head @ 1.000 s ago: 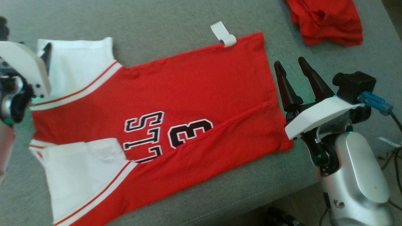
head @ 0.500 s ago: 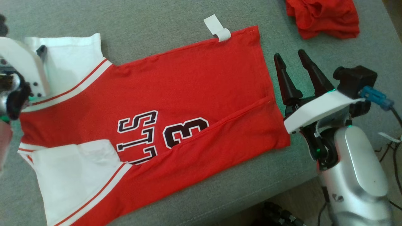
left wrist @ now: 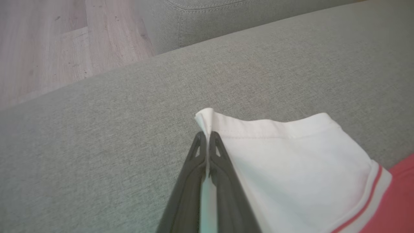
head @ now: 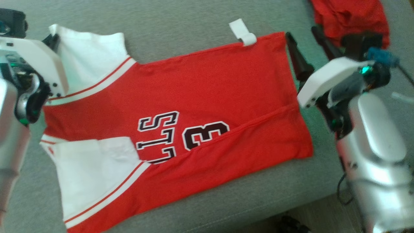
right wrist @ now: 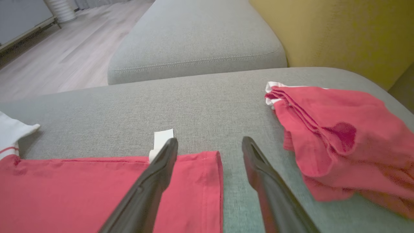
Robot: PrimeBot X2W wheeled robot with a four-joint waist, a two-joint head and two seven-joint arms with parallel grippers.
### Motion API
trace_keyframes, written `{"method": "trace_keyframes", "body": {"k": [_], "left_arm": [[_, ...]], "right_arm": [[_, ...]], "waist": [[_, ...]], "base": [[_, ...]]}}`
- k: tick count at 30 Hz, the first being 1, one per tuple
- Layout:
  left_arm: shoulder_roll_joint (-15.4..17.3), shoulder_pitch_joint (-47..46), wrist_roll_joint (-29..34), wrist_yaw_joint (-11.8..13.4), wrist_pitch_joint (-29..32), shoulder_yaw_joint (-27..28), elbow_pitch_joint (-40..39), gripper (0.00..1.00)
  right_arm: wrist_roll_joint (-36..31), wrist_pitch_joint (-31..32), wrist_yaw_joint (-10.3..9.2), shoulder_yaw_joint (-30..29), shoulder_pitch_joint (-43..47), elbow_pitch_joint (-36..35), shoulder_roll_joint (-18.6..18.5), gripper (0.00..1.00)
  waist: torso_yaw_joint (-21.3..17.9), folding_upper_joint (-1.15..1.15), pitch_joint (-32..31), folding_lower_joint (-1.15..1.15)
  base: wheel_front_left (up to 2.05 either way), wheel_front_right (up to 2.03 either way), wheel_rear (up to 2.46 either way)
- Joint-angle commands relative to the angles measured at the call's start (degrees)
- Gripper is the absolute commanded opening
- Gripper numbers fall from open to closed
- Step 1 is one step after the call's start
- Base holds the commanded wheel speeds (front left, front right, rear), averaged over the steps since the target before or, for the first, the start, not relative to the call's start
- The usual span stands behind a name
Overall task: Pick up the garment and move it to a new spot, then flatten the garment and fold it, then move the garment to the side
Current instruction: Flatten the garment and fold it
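The jersey (head: 200, 87) lies flat across the sofa (head: 161, 19) seat. The near long side is already folded in over the lettering, so I judge I'm mid-fold. My left gripper (left wrist: 207, 136) is pinched tight on the corner of the far white sleeve (left wrist: 291, 155), and thin cloth pokes up past the pinch in a small crease. A corner grab makes sense: it gives me an edge to carry over. My right gripper (right wrist: 209, 142) is spread wide and holds nothing. It straddles the far hem corner by the white tag (right wrist: 163, 136), probably the matching pick point; can't tell if it's touching.

Cloth: soft red knit, white sleeves with striped trim, stitched hems, limp. The sofa is a coarse grey weave and should drag on the fabric a bit. A second red garment (right wrist: 339, 136) sits crumpled just to the right, apart from the jersey.
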Motion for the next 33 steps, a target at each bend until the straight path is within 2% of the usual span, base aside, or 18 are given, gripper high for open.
{"method": "trace_keyframes", "body": {"k": [1,13,15,17,19,20,21,33], "left_arm": [[2.05,-3.36,0.33,-0.05,-0.61,2.30,-1.80,0.00],[-2.39,-4.25,-0.22,-2.00,-5.23,0.55,-4.72,0.00],[-2.85,-4.25,-0.41,-2.21,-5.65,0.34,-4.77,0.00],[-3.20,-4.23,-0.50,-2.37,-6.00,0.12,-4.66,0.00],[-3.43,-4.21,-0.63,-2.53,-6.31,-0.04,-4.46,0.00],[-3.52,-4.19,-0.69,-2.59,-6.47,-0.09,-4.36,0.00],[-3.59,-4.14,-0.76,-2.63,-6.76,-0.09,-4.30,0.00],[-3.61,-0.86,-2.79,-3.15,-11.25,1.07,-5.19,0.00]], "right_arm": [[-0.28,0.29,0.37,0.77,-1.66,-1.31,-0.28,1.00],[-2.27,6.21,0.37,3.77,-12.30,18.75,-5.58,0.99],[-2.06,6.23,0.37,4.53,-13.31,20.84,-5.86,0.84],[-1.64,6.53,0.37,5.47,-14.11,22.75,-6.01,0.45],[-1.12,6.37,0.37,6.12,-14.71,24.18,-6.08,0.31],[-1.03,5.96,0.37,6.45,-15.00,24.63,-6.13,0.12],[-0.92,5.34,0.37,6.65,-15.29,24.95,-6.13,0.00],[0.80,-4.23,0.37,8.74,-14.99,26.20,-5.73,0.00]], "waist": [[1.02,0.00,-0.43,0.00],[7.88,0.00,-0.34,0.00],[8.30,0.00,-0.23,0.00],[8.60,0.00,-0.23,0.00],[8.78,0.00,-0.33,0.00],[8.80,0.00,-0.41,0.00],[8.81,0.00,-0.52,0.00],[9.00,0.00,-4.93,0.00]], "base": [[0.00,0.00,0.00],[0.00,0.00,0.00],[0.00,0.00,0.00],[0.00,0.00,0.00],[0.00,0.00,0.00],[0.00,0.00,0.00],[0.00,0.00,0.00],[0.00,0.00,0.00]]}}
